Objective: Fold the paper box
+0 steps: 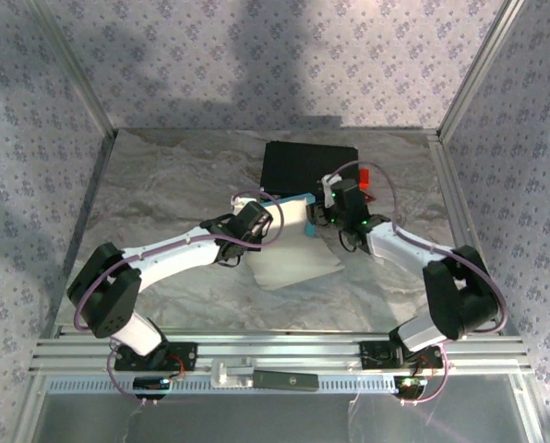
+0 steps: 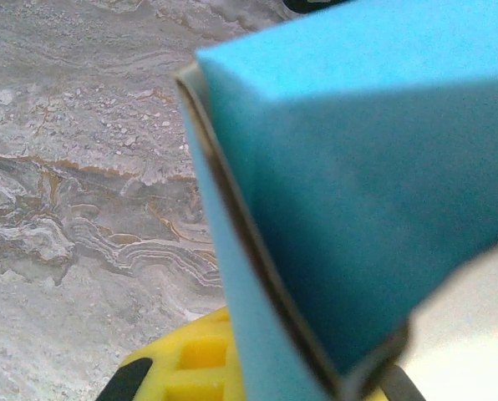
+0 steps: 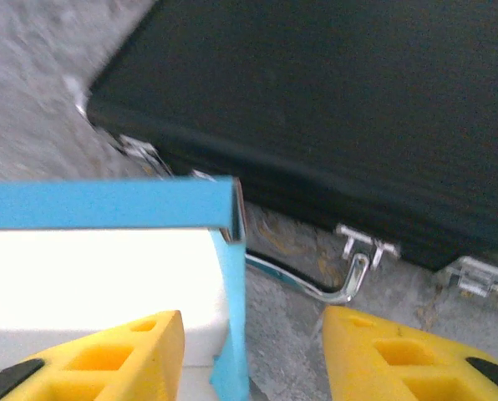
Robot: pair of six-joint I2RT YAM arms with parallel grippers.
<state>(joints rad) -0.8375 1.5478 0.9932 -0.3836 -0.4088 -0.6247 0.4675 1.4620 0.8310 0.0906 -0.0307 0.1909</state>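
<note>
The paper box (image 1: 293, 254) lies mid-table as a white sheet with one cyan wall raised at its far edge. My left gripper (image 1: 273, 220) is shut on that wall from the left. In the left wrist view the cyan panel (image 2: 358, 167) runs down between my fingers (image 2: 182, 359), with my left gripper (image 2: 282, 368) closed on it. My right gripper (image 1: 319, 217) is at the wall's right end. In the right wrist view its yellow fingers stand apart, my right gripper (image 3: 253, 322) open around the cyan corner flap (image 3: 232, 317). The flap stands close to the left finger (image 3: 107, 355).
A black hard case (image 1: 307, 166) with metal latches lies just behind the box, its metal handle (image 3: 349, 280) close to my right finger. A small red object (image 1: 365, 175) sits at the case's right. Patterned walls enclose the marbled table (image 1: 164, 203).
</note>
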